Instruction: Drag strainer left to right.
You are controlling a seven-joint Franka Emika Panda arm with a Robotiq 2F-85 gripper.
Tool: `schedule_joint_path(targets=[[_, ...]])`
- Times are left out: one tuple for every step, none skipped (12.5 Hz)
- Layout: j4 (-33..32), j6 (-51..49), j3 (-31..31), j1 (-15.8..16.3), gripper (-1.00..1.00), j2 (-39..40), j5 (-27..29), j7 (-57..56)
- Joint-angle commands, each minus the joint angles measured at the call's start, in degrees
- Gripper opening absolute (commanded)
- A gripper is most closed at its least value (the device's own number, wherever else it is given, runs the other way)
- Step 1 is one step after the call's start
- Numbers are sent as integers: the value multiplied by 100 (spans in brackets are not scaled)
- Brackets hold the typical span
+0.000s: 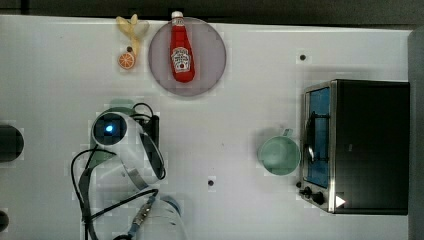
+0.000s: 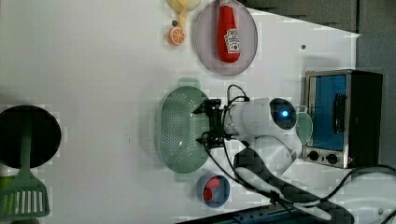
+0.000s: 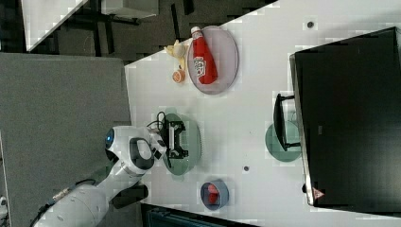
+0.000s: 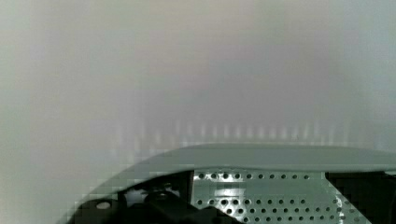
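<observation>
Mint-green plastic strainer [image 2: 180,133] lies on the white table [image 2: 93,70], well apart from the toaster oven [image 2: 338,116], with the gripper [image 2: 211,123] poised over its oven-side rim, fingers spread apart. Hooking too shallowly could let the rim slip free mid-drag.

One strainer [image 2: 180,133], one green cup [image 1: 279,155], one grey-purple plate [image 1: 210,55] carrying one ketchup bottle [image 1: 182,48]. One orange slice [image 1: 126,60] — and beside it one pale yellow item [image 1: 131,27], kind unclear. One toaster oven [image 1: 357,146], one blue bowl [image 2: 214,189], one green spatula [image 2: 24,196], one black round object [image 2: 28,135]. One white surface [image 1: 240,115] — one arm, one claw [image 2: 211,125].
</observation>
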Motion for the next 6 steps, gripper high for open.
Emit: schedule_joint_path(targets=[[-143,-43,-250,-301,100,-282,-117,-397],[-191,-35,-298,-350,100,-308,-117,-564],[-220,-32,-355,-403,100,-333,-117,-771],[-249,-30,-421,-458,100,-362,-117,-977],[-278,-23,-494,-511,100,-394,-117,-1197],[-297,-23,-577,-559,100,-421,-117,-1336]])
